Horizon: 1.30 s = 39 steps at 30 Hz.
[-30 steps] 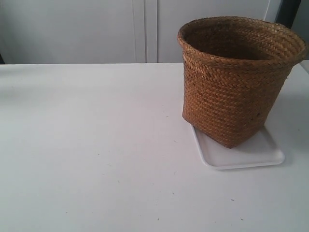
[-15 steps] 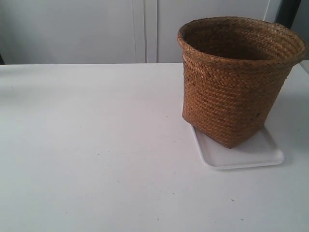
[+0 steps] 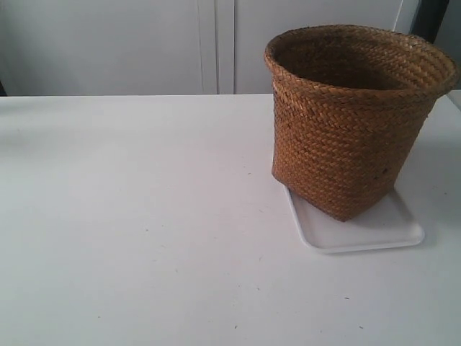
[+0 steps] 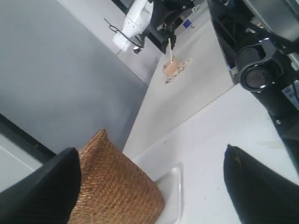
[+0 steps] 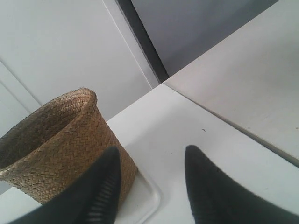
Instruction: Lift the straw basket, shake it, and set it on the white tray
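The straw basket (image 3: 353, 115) stands upright on the white tray (image 3: 392, 229) at the right of the exterior view; no arm shows there. In the left wrist view the basket (image 4: 117, 186) sits on the tray (image 4: 174, 191), and my left gripper (image 4: 152, 154) is open, its black fingers (image 4: 254, 186) wide apart and off the basket. In the right wrist view the basket (image 5: 56, 144) rests on the tray (image 5: 142, 200). My right gripper (image 5: 152, 154) is open, with nothing between its fingers (image 5: 210, 186), one finger overlapping the basket's side in the picture.
The white table (image 3: 144, 216) spreads broadly to the left of the basket. Pale cabinet doors (image 3: 180, 43) stand behind it. In the left wrist view, a black camera mount (image 4: 257, 70) and another white robot (image 4: 135, 23) over a neighbouring table show beyond.
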Motion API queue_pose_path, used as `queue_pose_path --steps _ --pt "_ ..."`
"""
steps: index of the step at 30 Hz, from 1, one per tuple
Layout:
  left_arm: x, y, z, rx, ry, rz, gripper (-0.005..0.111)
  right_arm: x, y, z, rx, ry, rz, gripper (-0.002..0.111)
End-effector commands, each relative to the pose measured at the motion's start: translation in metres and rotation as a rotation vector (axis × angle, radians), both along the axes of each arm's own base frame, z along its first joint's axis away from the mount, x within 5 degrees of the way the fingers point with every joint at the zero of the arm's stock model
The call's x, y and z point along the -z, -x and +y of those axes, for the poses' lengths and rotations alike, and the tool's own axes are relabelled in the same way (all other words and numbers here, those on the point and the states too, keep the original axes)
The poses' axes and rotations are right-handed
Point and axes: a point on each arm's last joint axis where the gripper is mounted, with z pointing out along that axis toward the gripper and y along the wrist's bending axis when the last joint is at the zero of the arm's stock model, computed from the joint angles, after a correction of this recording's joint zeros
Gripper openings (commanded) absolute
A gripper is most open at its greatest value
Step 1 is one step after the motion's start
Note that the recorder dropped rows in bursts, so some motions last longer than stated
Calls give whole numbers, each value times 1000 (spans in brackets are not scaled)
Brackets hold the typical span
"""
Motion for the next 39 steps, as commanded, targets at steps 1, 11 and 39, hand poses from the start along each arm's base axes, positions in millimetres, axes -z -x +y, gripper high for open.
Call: queue_pose_path --steps 1,11,39 --pt "-9 -12 6 -125 166 187 85 0 0 0 9 -1 -5 42" --pt "12 -45 32 -600 359 987 85 0 0 0 9 -1 -5 42" --pt "110 -72 67 -1371 593 948 85 0 0 0 11 0 -5 42"
